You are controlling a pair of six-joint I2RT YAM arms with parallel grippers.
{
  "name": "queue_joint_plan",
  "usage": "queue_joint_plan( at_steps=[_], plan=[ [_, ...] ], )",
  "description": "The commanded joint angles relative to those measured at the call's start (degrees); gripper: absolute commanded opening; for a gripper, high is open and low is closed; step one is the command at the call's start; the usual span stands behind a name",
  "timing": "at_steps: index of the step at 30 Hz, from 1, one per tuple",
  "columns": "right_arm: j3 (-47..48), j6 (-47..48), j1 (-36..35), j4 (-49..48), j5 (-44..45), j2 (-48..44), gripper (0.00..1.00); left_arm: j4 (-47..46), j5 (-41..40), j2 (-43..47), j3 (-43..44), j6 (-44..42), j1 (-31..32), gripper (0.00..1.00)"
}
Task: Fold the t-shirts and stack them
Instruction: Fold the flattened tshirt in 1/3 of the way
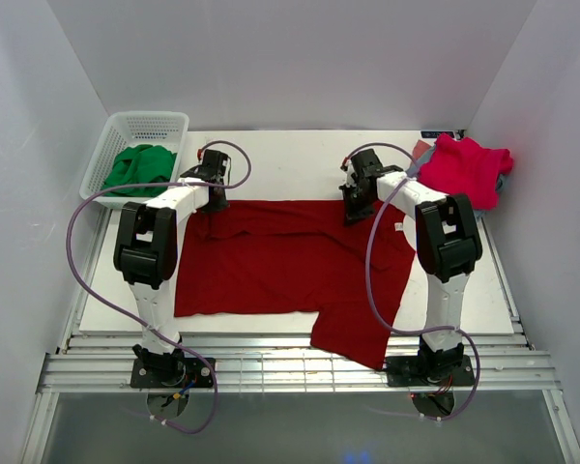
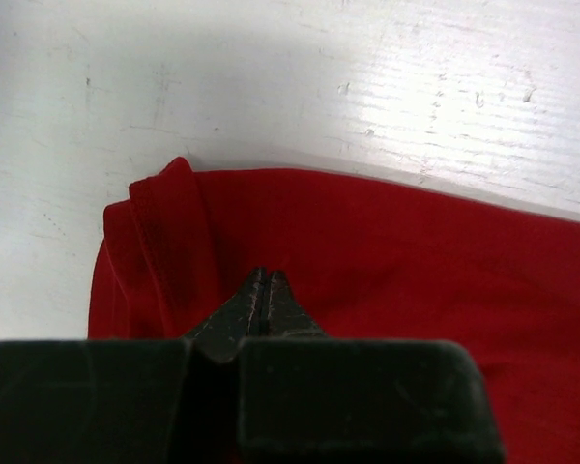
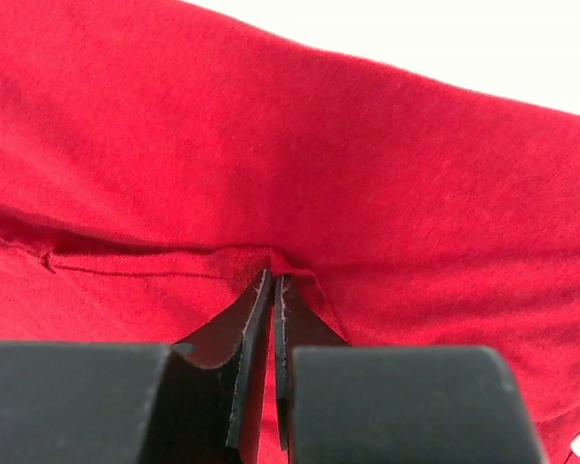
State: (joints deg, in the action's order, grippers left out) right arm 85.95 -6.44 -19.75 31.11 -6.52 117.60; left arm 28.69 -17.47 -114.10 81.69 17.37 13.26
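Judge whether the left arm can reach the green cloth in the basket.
Probably yes: the green cloth lies close in the white basket, nothing between, though the left gripper is shut on the dark red t-shirt.

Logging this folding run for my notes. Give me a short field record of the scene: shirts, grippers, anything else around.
shirt in work: dark red t-shirt, spread on the table
left gripper: shut on its far left corner
right gripper: shut on its far edge, right side
set aside: pink-red shirt, far right corner
other: white basket far left, green cloth inside
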Motion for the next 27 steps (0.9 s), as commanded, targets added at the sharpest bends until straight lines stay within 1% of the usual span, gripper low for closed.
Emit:
queue_joint_plan(
  at_steps=[1,6,9,13,20,21,22,25,27],
  plan=[
    [-0.87,0.55,-1.87,1.31,-0.07,-5.00,0.08,-0.56,-0.54,3.89,-1.00,-0.58,0.19,0.00],
    [-2.89,0.64,-5.91,3.07,1.60,-11.15,0.08,-0.56,-0.46,3.63,-1.10,-0.40,0.19,0.00],
    [-5.00,-0.07,-8.11,4.83,2.57,-13.18,0.08,-0.48,0.07,3.28,-0.83,-0.23,0.19,0.00],
    [-10.17,-1.38,-11.44,5.89,3.62,-15.29,0.08,-0.47,0.07,3.19,-0.74,-0.40,0.19,0.00],
    [-16.25,-2.88,-14.44,7.03,3.28,-17.14,0.08,-0.56,0.42,3.19,-1.09,-0.49,0.19,0.00],
    [-16.43,-2.71,-14.79,7.29,3.19,-17.23,0.11,-0.56,0.42,3.19,-1.18,-0.40,0.10,0.00],
    [-16.60,-2.70,-15.40,7.56,3.01,-17.40,0.20,-0.48,0.42,3.19,-1.18,-0.49,0.10,0.00],
    [-15.56,-2.18,-16.11,8.70,1.78,-18.98,0.29,-0.39,0.34,3.36,-1.18,-0.49,0.19,0.00],
    [-12.84,-2.00,-16.20,9.92,1.86,-20.92,0.32,-0.47,0.25,3.62,-1.18,-0.58,0.19,0.00]
  ],
)
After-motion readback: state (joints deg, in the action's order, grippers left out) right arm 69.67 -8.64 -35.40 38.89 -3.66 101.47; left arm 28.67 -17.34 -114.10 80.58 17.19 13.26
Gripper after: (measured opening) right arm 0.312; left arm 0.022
